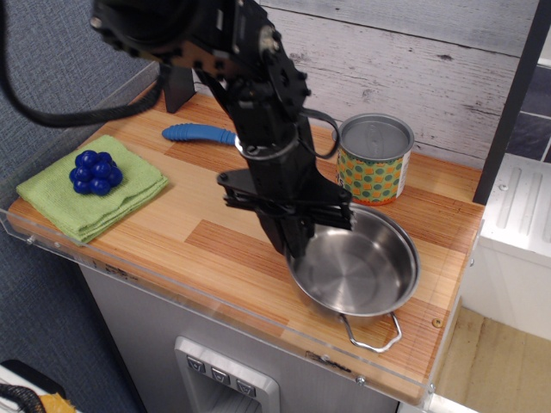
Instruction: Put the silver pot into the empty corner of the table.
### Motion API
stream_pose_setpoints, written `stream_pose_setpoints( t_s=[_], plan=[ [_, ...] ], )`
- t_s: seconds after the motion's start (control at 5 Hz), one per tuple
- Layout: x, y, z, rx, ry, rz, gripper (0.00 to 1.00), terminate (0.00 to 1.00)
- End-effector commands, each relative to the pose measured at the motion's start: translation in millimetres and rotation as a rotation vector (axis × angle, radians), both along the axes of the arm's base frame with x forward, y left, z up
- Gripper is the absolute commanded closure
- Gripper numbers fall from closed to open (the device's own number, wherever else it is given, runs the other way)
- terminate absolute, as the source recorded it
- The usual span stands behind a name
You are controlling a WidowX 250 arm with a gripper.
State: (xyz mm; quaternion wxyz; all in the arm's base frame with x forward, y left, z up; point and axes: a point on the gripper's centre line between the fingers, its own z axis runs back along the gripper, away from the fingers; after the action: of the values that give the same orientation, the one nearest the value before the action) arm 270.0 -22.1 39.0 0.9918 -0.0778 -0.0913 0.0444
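Observation:
The silver pot (pixel 357 274) is shallow, round and shiny, with a wire loop handle (pixel 372 335) toward the front. It sits at the front right of the striped wood table (pixel 215 241). My black gripper (pixel 295 243) is shut on the pot's left rim, reaching down from the upper left. The pot's second handle is hidden behind the gripper. The empty corner (pixel 430 331), bare wood with a small round screw, lies just right of the pot.
A green-and-orange dotted tin can (pixel 373 160) stands behind the pot. A green cloth (pixel 95 198) with a blue berry cluster (pixel 95 172) lies at the left corner. A blue-handled utensil (pixel 200 133) lies at the back. A clear plastic rim (pixel 258 331) edges the front.

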Motion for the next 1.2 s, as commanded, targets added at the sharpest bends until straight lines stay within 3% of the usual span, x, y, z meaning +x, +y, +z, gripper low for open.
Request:
stream_pose_setpoints(
  t_s=[0.0, 0.2, 0.4, 0.8, 1.0],
  plan=[
    [17, -9, 0, -0.033, -0.041, -0.056, 1.0, 0.0],
    [20, -12, -5, -0.033, -0.024, -0.076, 1.0, 0.0],
    [19, -12, -6, -0.016, -0.012, -0.06, 0.0, 0.0],
    [14, -15, 7, 0.003, 0.002, -0.069, 0.0, 0.0],
    [7, -14, 27, 0.022, -0.022, -0.025, 0.0, 0.0]
  ],
)
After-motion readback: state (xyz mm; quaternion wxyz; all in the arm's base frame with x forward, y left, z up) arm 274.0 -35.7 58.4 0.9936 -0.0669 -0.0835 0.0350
